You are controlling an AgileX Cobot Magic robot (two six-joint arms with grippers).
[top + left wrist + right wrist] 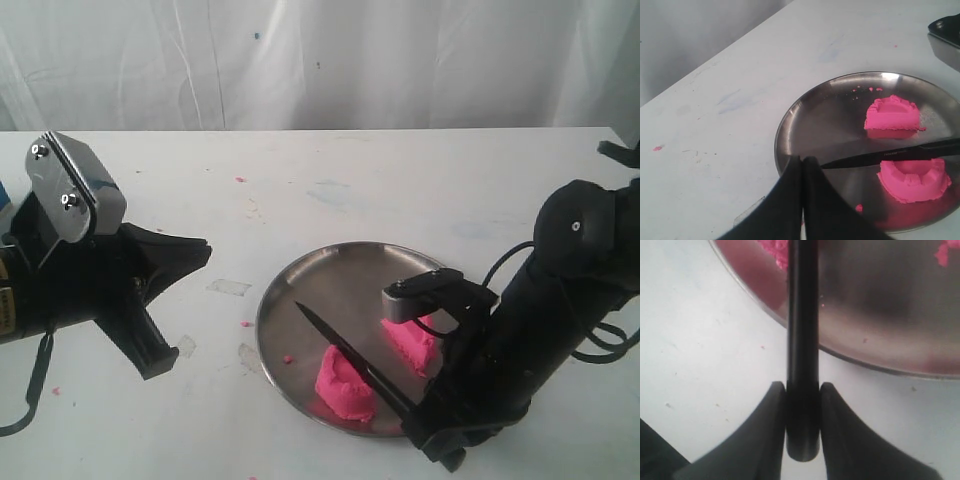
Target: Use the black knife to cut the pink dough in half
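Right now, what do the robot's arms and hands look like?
Both arms are chunky and black. The left arm wears a shiny silver plate with two screws, with a thin black cable dangling below. The right arm has a grey bracket and looping black cables. The left hand and the right hand each have two smooth black fingers that narrow toward the tips.

White table, steel plate and scattered pink crumbs directly on it.
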